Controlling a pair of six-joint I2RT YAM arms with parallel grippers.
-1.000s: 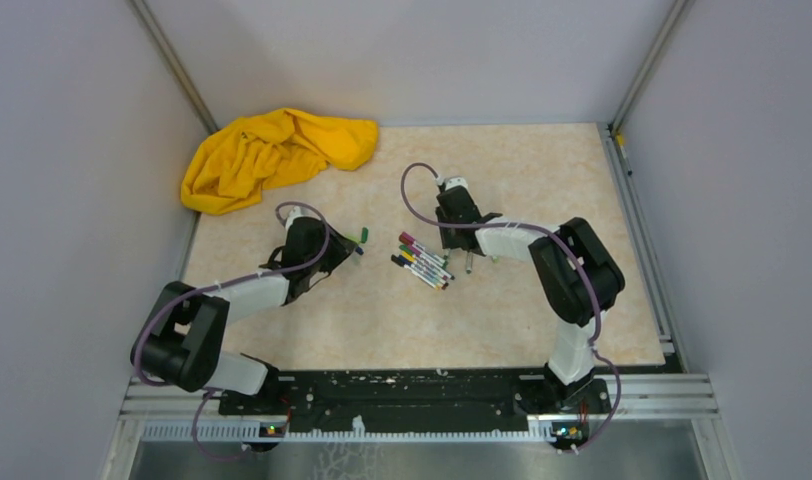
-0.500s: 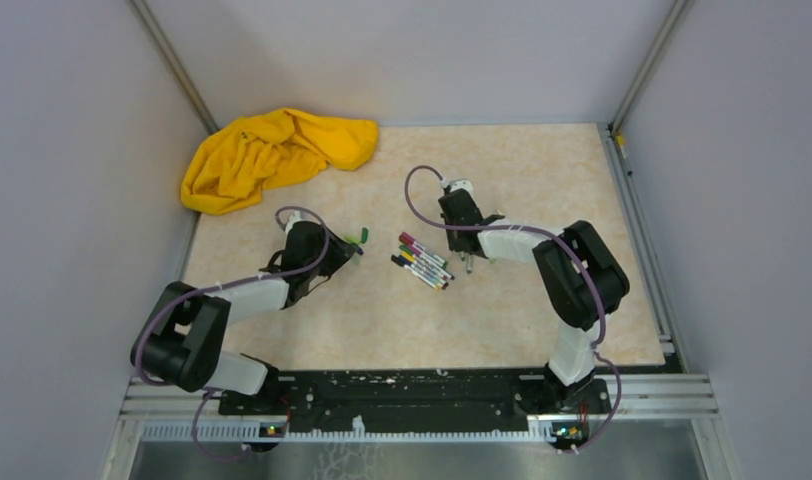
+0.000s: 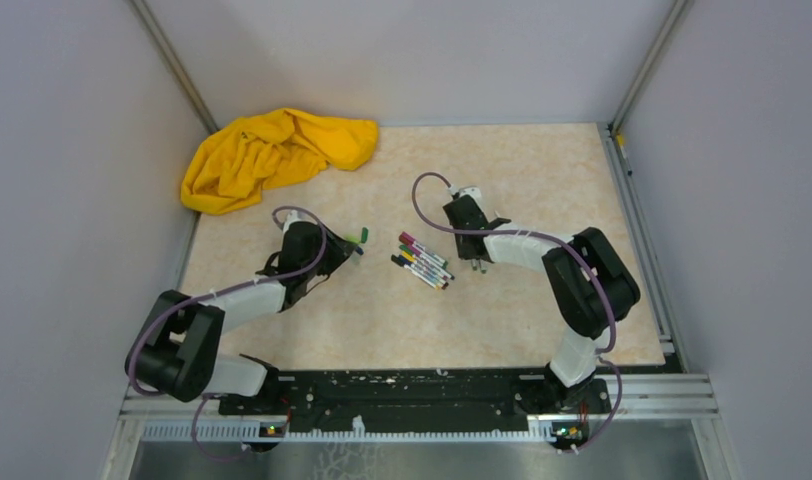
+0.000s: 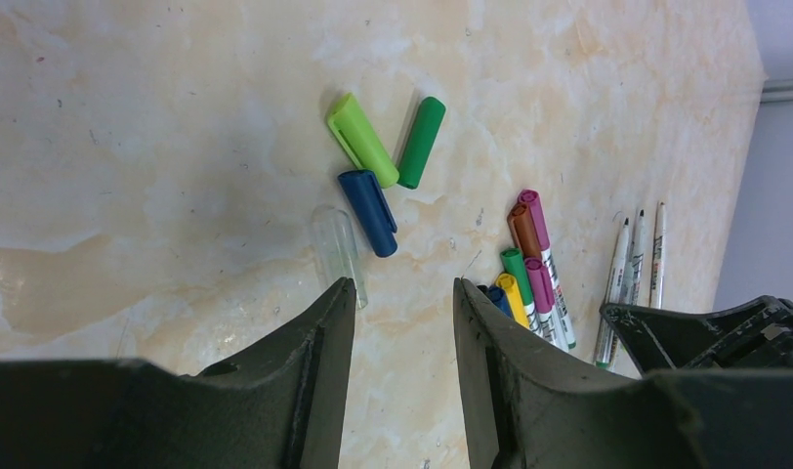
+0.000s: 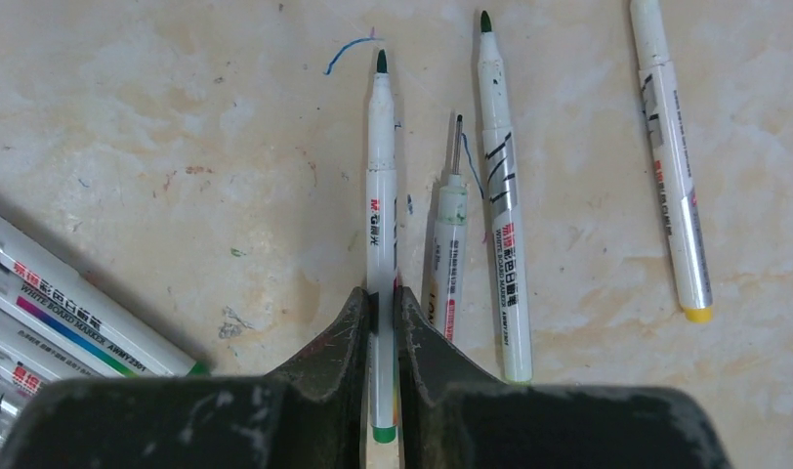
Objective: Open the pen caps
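Note:
My right gripper (image 5: 381,293) is shut on the barrel of an uncapped green-tipped pen (image 5: 380,166), which points away over the table. Three more uncapped pens (image 5: 500,195) lie just to its right. Several capped pens (image 3: 422,260) lie in a row between the arms. My left gripper (image 4: 402,285) stands open and holds nothing, just above the table. Loose pen caps lie ahead of it: a light green cap (image 4: 361,140), a dark green cap (image 4: 421,142), a blue cap (image 4: 368,198) and a clear cap (image 4: 335,244) by its left fingertip.
A crumpled yellow cloth (image 3: 272,155) lies at the back left corner. Grey walls close in the table on three sides. The capped pens (image 4: 529,278) sit right of my left fingers, with the right gripper (image 4: 705,327) beyond them.
My right gripper has closed on the green-tipped pen and shifted a little right and nearer. The left gripper has stayed open and nearly still.

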